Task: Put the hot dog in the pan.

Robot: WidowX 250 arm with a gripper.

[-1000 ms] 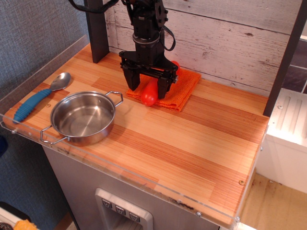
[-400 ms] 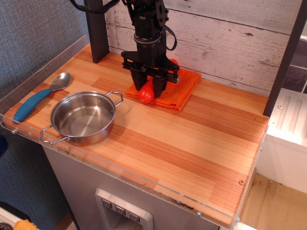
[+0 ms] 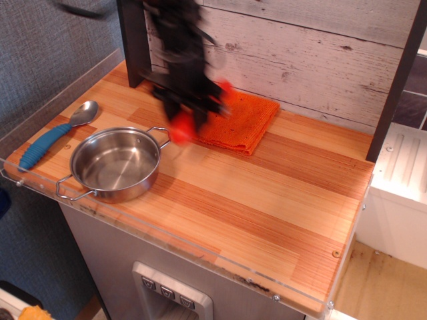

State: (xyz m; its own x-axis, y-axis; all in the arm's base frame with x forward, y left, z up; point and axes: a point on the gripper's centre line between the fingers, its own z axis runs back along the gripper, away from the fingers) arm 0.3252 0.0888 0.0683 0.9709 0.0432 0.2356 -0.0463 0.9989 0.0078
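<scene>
Observation.image showed the blurry black claw [image 3: 187, 113] squeezing the smooth red hot dog [image 3: 181, 129], beside the shiny round pan [image 3: 115, 165] on the wide wooden surface [image 3: 267, 200].

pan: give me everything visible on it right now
The pan is a small round pot of shiny steel, by its look, with low straight sides and two thin wire loop handles, one at its back right, one at its front left. It stands upright and empty on the wooden table, near the front left edge. A blue-handled spoon lies to its left, apart from it. The blurred gripper with the hot dog is beside its back right handle, not over the bowl.
</scene>
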